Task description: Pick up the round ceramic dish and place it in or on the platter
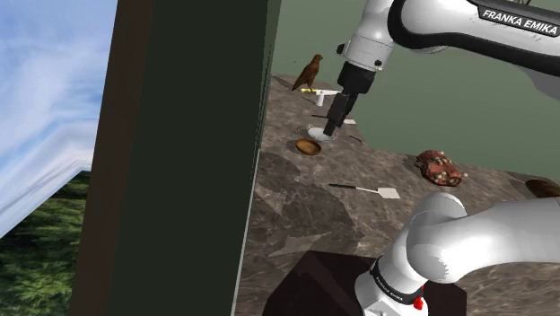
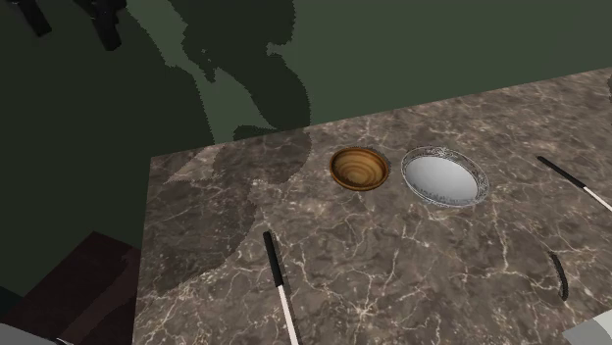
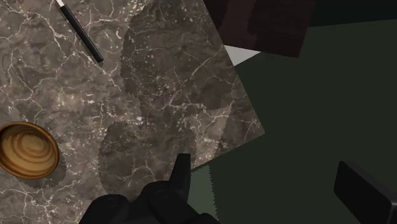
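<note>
"While the black two-finger gripper (image 1: 329,128) hung over the dark, white-veined marble tabletop (image 2: 422,265), I had the brown round dish with ringed bands (image 1: 308,146) just beside it. It sat near the shoulder view's middle, resting on the stone and not between the fingers."

"And through the hand's own camera?"

"There the dish (image 3: 27,150) lay well off to one side of the gripper (image 3: 264,168), apart from both fingers (image 3: 182,173). They stood wide apart, with nothing clasped between them."

"How was the arm set?"

"The white arm (image 1: 431,27) came in from the shoulder view's upper right. Its wrist was bent downward, so the gripper pointed at the table, leaning a little. In that view its tips lined up with the silver-rimmed platter with the pale grey centre (image 2: 443,178), but I couldn't tell whether they touched it."

"Which way did the dish point?"

"Mouth up, sitting level. It was round, so I found no long axis to report. In the second exterior view the dish (image 2: 360,168) sat just beside the platter, on that view's left, with the rims near but apart."

"Anything else close by?"

"A black-handled spatula with a white head (image 2: 278,279) lay nearer the table's edge, well apart from both."
</note>
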Controlling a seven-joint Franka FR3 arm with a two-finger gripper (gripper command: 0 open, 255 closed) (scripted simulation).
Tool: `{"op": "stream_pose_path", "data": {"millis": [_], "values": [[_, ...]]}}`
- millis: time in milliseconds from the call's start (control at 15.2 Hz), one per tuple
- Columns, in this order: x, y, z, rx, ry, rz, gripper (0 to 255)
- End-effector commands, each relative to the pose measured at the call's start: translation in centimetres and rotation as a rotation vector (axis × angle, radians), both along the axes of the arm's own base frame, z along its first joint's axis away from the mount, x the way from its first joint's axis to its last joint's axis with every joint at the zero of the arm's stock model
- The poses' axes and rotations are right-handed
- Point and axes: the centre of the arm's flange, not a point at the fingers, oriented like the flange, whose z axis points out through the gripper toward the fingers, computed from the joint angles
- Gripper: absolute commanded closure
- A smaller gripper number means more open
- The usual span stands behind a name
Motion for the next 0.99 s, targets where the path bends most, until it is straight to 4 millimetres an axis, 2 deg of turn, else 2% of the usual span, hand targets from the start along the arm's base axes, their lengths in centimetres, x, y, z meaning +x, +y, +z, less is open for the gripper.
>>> {"op": "stream_pose_path", "data": {"millis": [0, 924], "values": [[0.0, 0.0, 0.0, 0.000, 0.000, 0.000, 0], [8.0, -9.0, -11.9, -0.123, -0.042, -0.071, 0]]}}
